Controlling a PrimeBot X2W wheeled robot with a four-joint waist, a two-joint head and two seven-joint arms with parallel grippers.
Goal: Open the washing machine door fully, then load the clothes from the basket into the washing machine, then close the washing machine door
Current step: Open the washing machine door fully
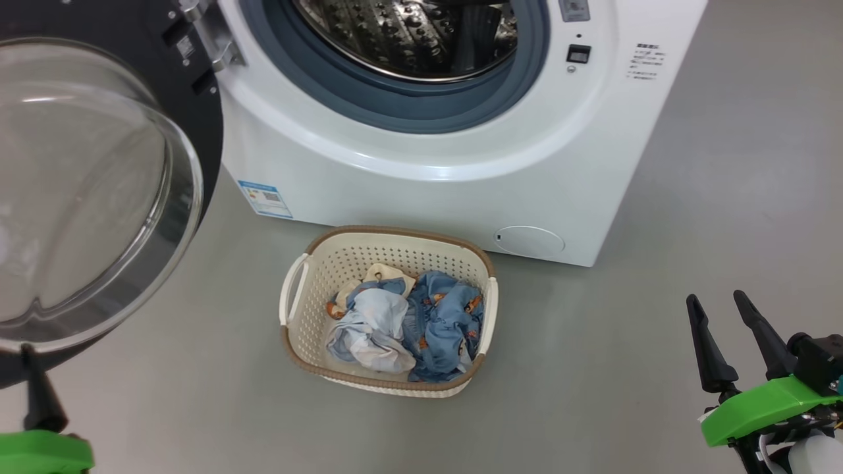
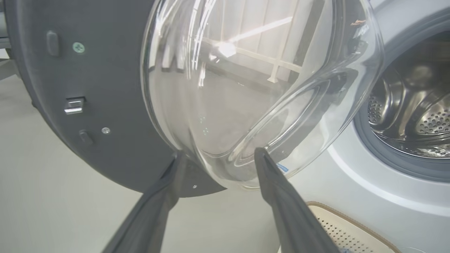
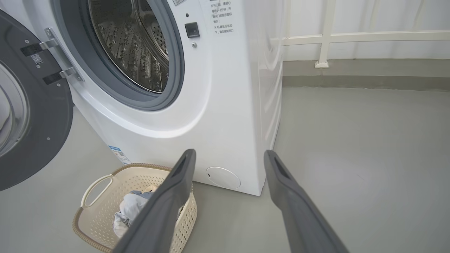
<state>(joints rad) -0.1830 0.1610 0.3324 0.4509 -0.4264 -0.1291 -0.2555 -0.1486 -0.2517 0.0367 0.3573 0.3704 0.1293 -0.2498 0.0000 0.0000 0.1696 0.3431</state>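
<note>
Both of our claws stand with fingers spread wide and nothing between them. Our left claw (image 2: 219, 154) sits to the left of the washing machine (image 1: 461, 191), low down by the swung-open door (image 2: 105, 88). Its fingertips (image 2: 267, 172) reach up at the bottom of the door's clear glass bowl (image 1: 85, 197), and we cannot tell whether they touch it. Our right claw (image 1: 716, 301) hangs over the grey floor (image 1: 593, 368), off the machine's right front corner and apart from it.

The door hangs on its hinge at the machine's left, turned well out so that its inner face and bulging glass show to us. The machine's mouth is uncovered, and we see the grey seal (image 1: 421, 105) with the steel drum (image 1: 408, 33) behind it.

The basket (image 1: 349, 260) sits on the floor just in front of the machine, below its mouth and near the round white flap (image 1: 529, 241). The clothes (image 1: 421, 322) lie bunched inside the basket, blue printed cloth to the right and pale pieces to the left.
</note>
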